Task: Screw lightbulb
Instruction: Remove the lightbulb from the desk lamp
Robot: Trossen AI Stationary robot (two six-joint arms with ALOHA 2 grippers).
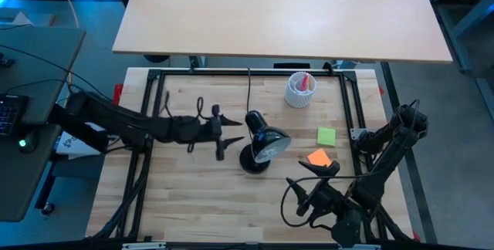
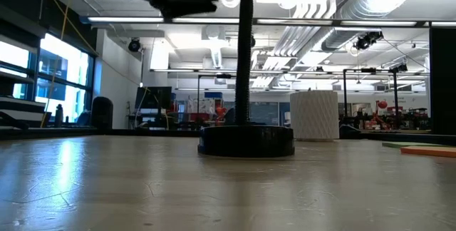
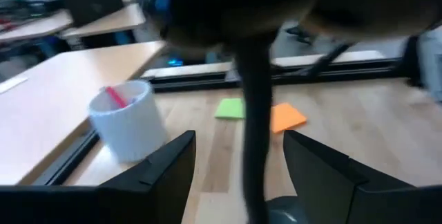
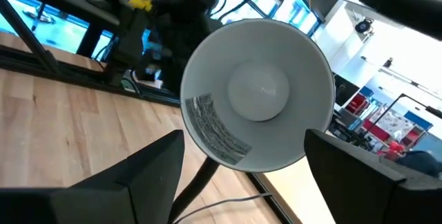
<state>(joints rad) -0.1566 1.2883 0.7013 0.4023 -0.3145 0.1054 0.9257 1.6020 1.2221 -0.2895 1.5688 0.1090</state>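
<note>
The lightbulb (image 4: 259, 92) already sits inside the round shade of the black desk lamp (image 1: 262, 146), a frosted white dome centred in the shade's pale matte bowl, with a silvery printed label on the inner wall beside it; its screw base is hidden, so I cannot tell how far it is threaded (it looks seated, perhaps not yet fully home). By that reading the screwing seems still to come, with the left gripper moving in to hold the lamp and the right waiting open in front of the bulb.

The left gripper (image 1: 229, 136) hangs just beside the lamp's shade, behind it, its jaws spread with the lamp's thin dark stem showing between them and nothing pinched; the right gripper (image 1: 309, 174) waits near the lamp on the shade's open side, facing into the bowl, jaws spread wide and empty.

The lamp's base is a flat glossy black disc on the pale wood-grain desk (image 1: 193, 196); beyond the lamp stand a white ribbed cup (image 1: 300, 89), and flat green and orange paper squares.
</note>
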